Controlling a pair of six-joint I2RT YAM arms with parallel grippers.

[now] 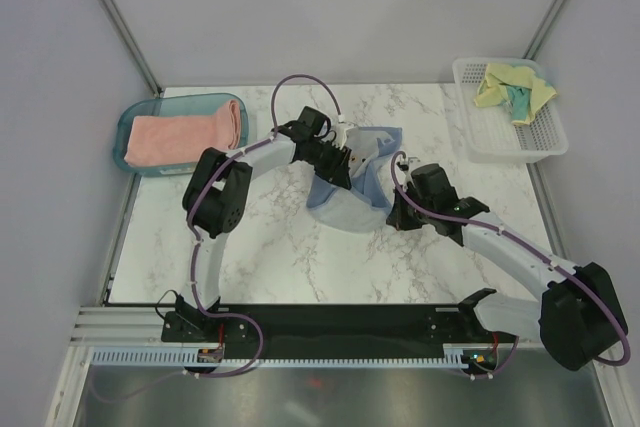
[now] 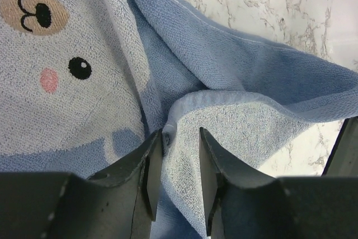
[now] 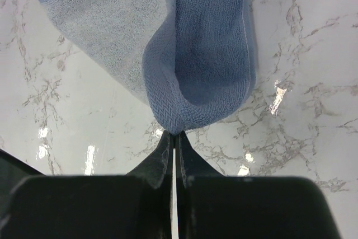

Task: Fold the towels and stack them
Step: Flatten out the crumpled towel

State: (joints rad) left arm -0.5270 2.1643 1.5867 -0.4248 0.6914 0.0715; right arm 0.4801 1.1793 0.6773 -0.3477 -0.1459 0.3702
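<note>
The bear-face towel [image 1: 355, 182] lies on the marble table [image 1: 280, 247] between the two grippers. The left gripper [image 1: 340, 162] sits on the towel's left side with a fold of it between its fingers [image 2: 210, 160]. The right gripper [image 1: 395, 209] is at the towel's near right corner, which is at its fingertips [image 3: 165, 149]. Well to the left of the left gripper, a tray [image 1: 125, 142] at the table's far left edge holds a folded towel [image 1: 185, 137]. Beyond the right gripper and to its right, a mesh basket [image 1: 500, 152] at the far right corner holds a crumpled towel [image 1: 515, 87].
</note>
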